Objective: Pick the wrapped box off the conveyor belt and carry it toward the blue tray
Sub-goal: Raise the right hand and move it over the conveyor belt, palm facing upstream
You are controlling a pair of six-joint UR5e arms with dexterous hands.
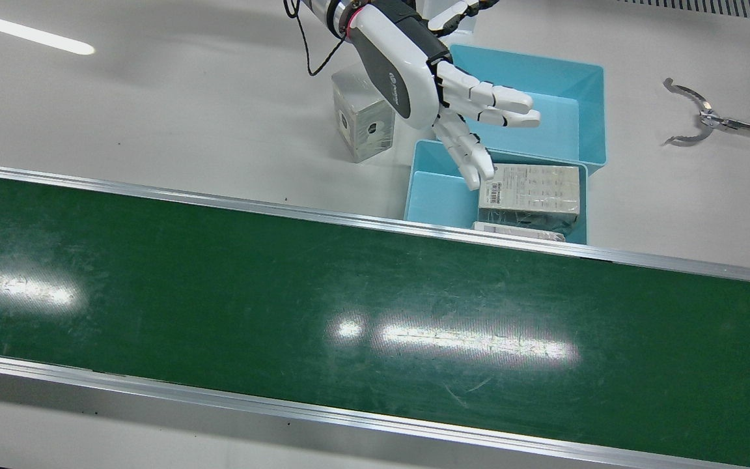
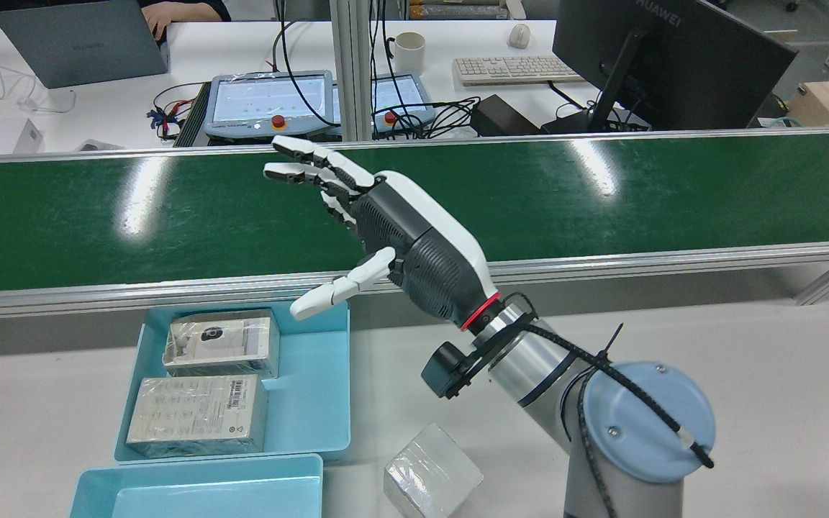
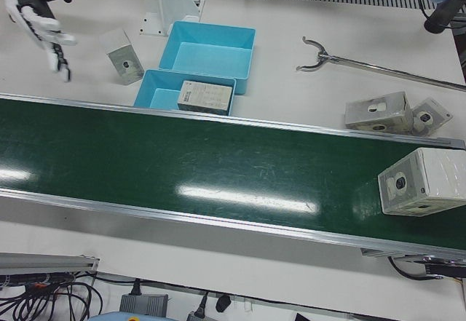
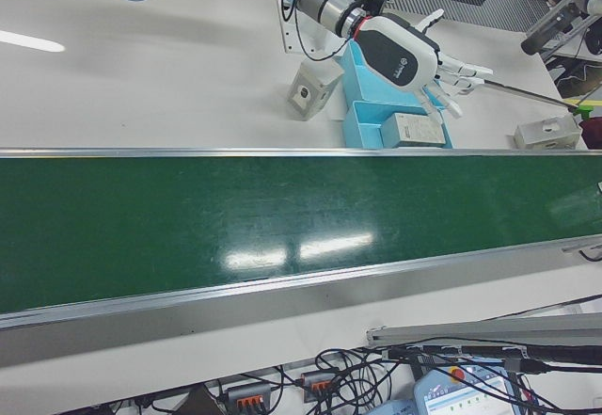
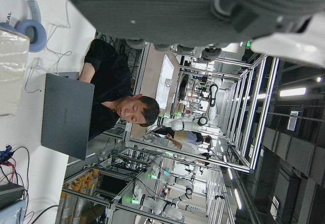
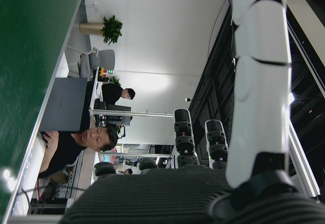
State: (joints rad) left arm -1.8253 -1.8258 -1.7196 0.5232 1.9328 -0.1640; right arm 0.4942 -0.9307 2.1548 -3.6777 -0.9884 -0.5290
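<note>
A wrapped box (image 3: 421,181) with a round mark on its side sits on the green conveyor belt (image 1: 284,293) at its far right end in the left-front view; no hand is near it. My right hand (image 1: 427,71) hovers open and holds nothing. Its fingers (image 1: 472,153) spread over the near blue tray (image 1: 433,195), which holds wrapped boxes (image 2: 198,414). In the rear view the right hand (image 2: 400,230) hangs above the belt's near rail. A second blue tray (image 1: 544,85) stands behind. Only the underside of my left hand (image 5: 203,10) shows, with nothing in it.
A clear-wrapped box (image 1: 362,120) stands on the table beside the trays. A metal grabber tool (image 1: 694,117) lies to the right. Two more wrapped boxes (image 3: 378,112) rest on the table by the belt's right end. A person sits at a laptop (image 2: 76,43) beyond the belt.
</note>
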